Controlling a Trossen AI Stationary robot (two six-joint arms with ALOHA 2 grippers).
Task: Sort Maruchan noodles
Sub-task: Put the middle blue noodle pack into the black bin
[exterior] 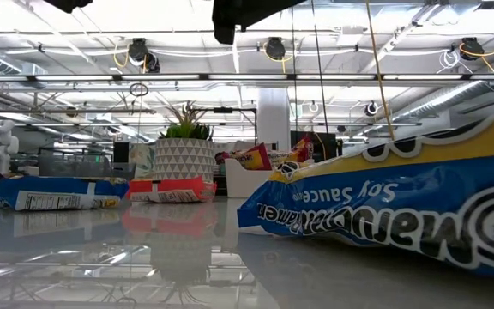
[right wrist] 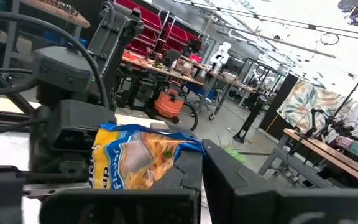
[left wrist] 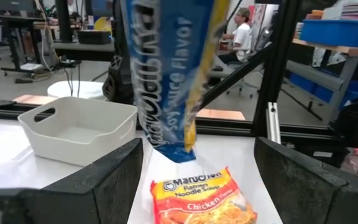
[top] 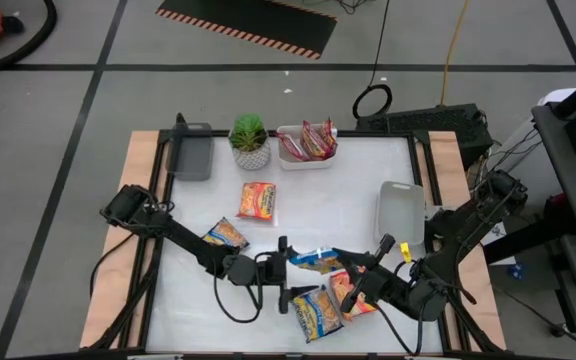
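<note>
High view shows the right tool (top: 340, 257) clamped on a flat blue-trimmed yellow plastic noodle packet (top: 316, 260), lifted above the white bench (top: 328, 200) mid-handover between the open left tool's (top: 286, 270) fingers, presumably for sorting.

Four camera views. One looks straight down on the whole table (top: 358, 200). One sits at tabletop level, facing the room — a blue packet (exterior: 401, 206) fills its near right. Each wrist camera looks past its own fingers; both seem to share another blue packet.
</note>
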